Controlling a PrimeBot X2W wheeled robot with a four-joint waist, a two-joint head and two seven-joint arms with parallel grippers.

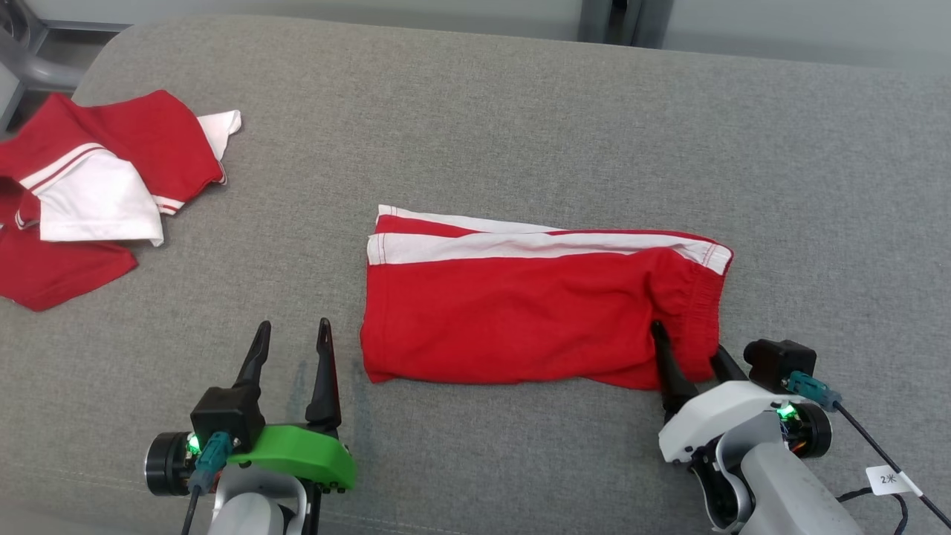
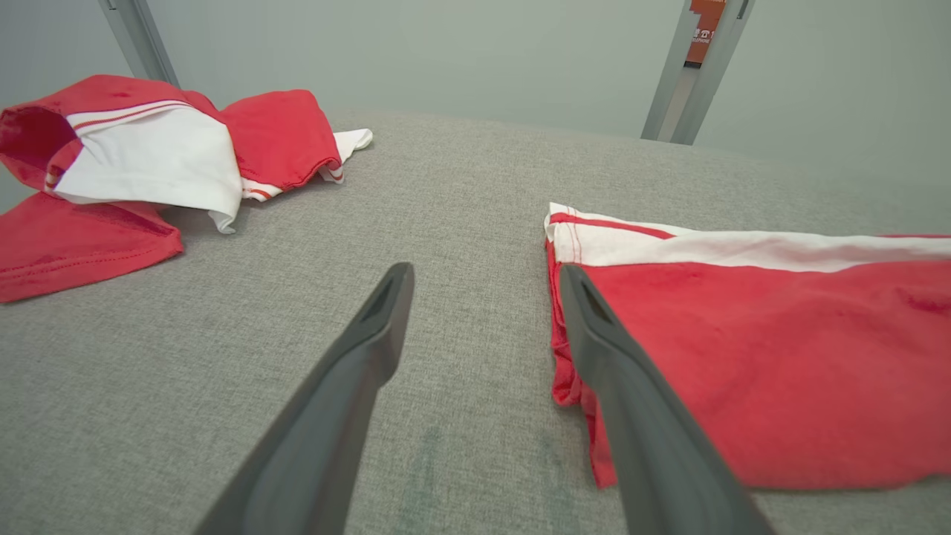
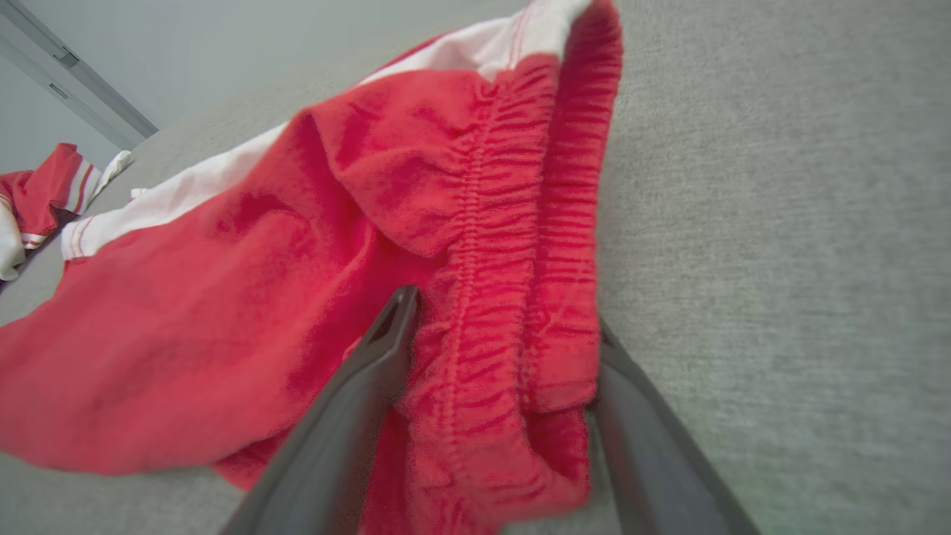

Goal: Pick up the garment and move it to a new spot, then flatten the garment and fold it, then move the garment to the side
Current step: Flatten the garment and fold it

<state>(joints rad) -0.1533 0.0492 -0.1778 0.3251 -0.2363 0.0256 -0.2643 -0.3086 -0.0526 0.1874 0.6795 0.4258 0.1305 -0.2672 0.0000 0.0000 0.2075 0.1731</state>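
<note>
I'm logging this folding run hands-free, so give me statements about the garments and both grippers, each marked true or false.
The red shorts lie folded on the grey cushion. True.
The left gripper grips the shorts' hem. False: it is open over bare cushion beside them.
The right gripper straddles the shorts' elastic waistband. True.
The other red and white garment lies at the robot's right. False: it is crumpled at the far left.

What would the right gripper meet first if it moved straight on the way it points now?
The red shorts: their elastic waistband lies between the right gripper's open jaws, so contact seems immediate.
</note>
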